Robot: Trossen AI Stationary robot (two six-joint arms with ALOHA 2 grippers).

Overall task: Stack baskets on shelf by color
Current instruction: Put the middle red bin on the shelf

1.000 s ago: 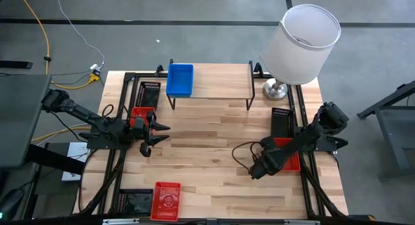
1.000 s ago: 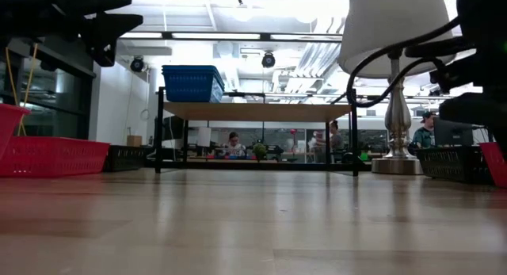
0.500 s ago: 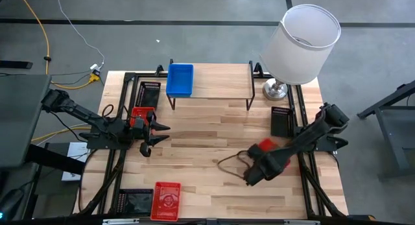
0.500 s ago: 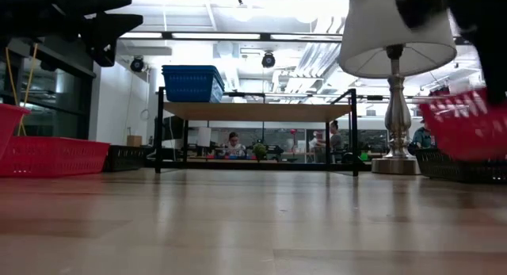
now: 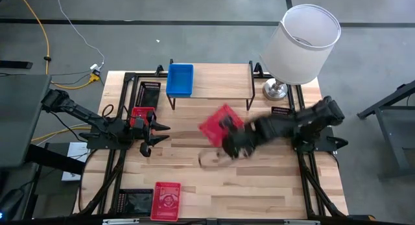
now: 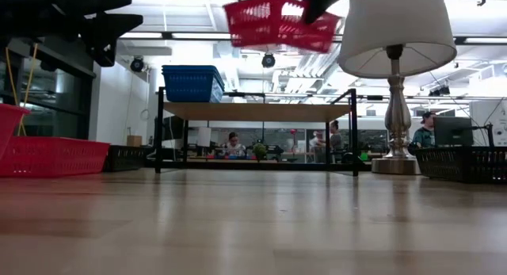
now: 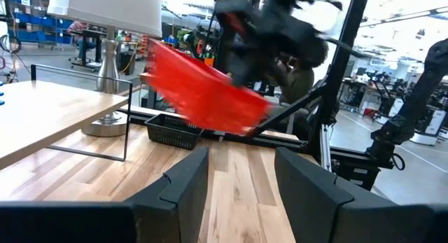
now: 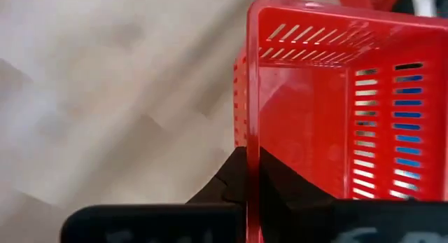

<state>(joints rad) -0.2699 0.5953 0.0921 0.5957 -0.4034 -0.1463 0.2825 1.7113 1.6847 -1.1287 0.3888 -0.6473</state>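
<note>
carrying a red basket (image 5: 215,123) high over mid-table, near the shelf (image 5: 220,82) with its blue basket (image 5: 179,79); my right gripper (image 5: 230,135) pinches just one wall, so it could swing loose. left gripper (image 5: 150,133) waits spread, empty, at the left.
</note>
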